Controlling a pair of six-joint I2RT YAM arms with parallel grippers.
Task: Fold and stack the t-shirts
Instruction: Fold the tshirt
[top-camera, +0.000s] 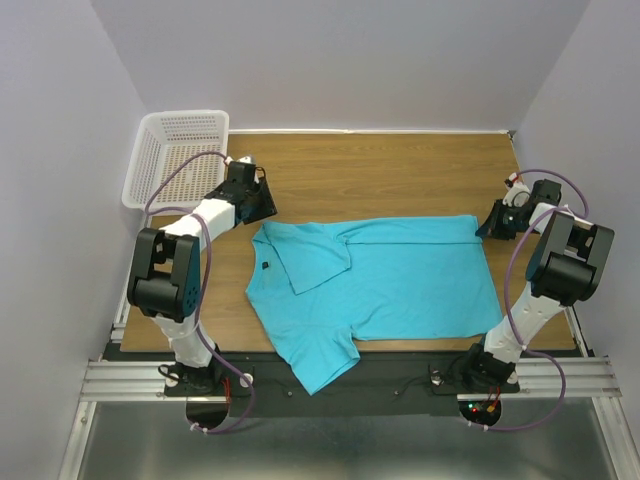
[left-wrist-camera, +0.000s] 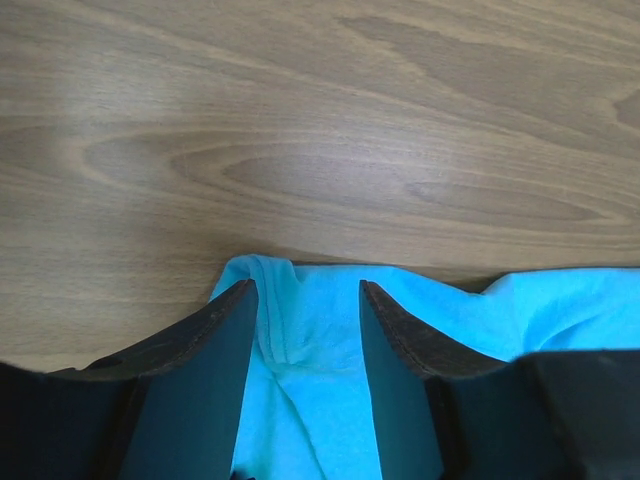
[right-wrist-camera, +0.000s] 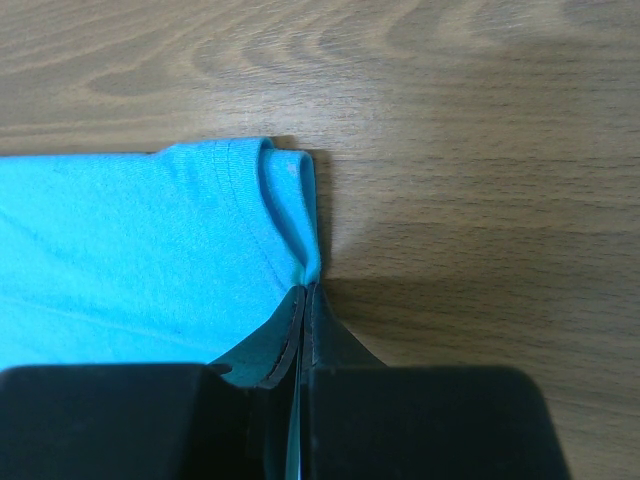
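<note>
Turquoise short-sleeved t-shirt (top-camera: 400, 280) lies flat on the wood table (top-camera: 400, 170), neck to the left, hem to the right, small dark label (top-camera: 266, 266) showing at the neck. Far sleeve is folded in over the chest, and the near sleeve hangs off the table's front edge. Far edge looks doubled over in a narrow strip.

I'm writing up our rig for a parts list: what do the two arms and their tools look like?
The left arm and right arm match: white tubular links between boxy black joint housings. A thin purplish cable loops beside each. The left tool and right tool each have two dark, tapered fingers. No markings show.
</note>
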